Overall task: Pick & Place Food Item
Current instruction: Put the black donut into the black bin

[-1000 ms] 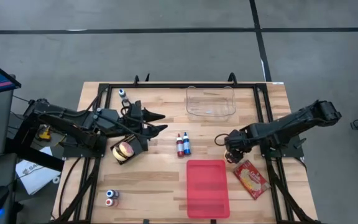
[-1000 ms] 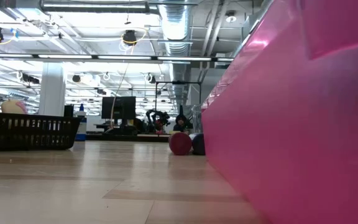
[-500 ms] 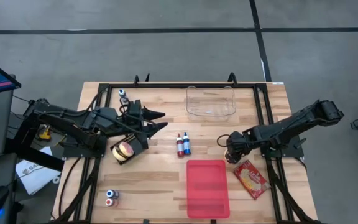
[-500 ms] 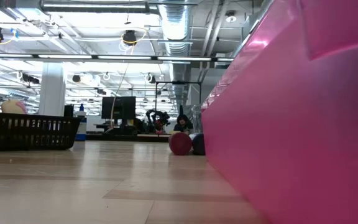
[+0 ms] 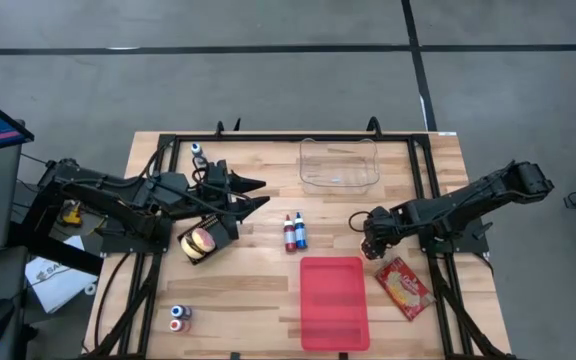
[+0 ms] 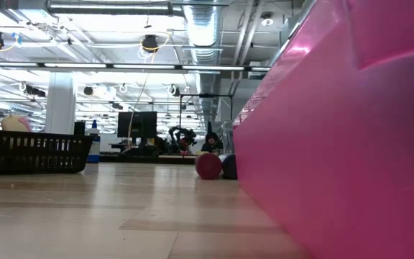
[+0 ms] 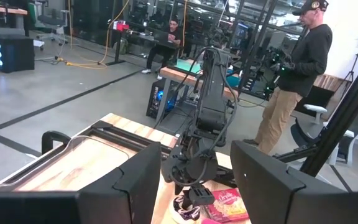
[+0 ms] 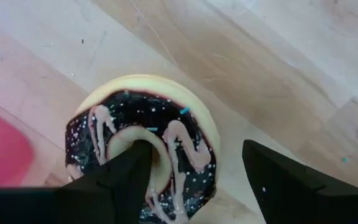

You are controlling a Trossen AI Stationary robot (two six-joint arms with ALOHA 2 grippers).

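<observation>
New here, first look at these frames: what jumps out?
The chocolate-iced donut fills the right wrist view, with the open right gripper poised over it, one finger in its hole. From above, the pink tray at the table's front middle stands out, beside a red snack packet. The left gripper waits open at the table's left.

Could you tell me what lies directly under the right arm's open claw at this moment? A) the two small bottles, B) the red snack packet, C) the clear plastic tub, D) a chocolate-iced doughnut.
D: the right wrist view shows the right claw open over a chocolate-iced doughnut lying on the wooden table, one finger reaching into its hole.
</observation>
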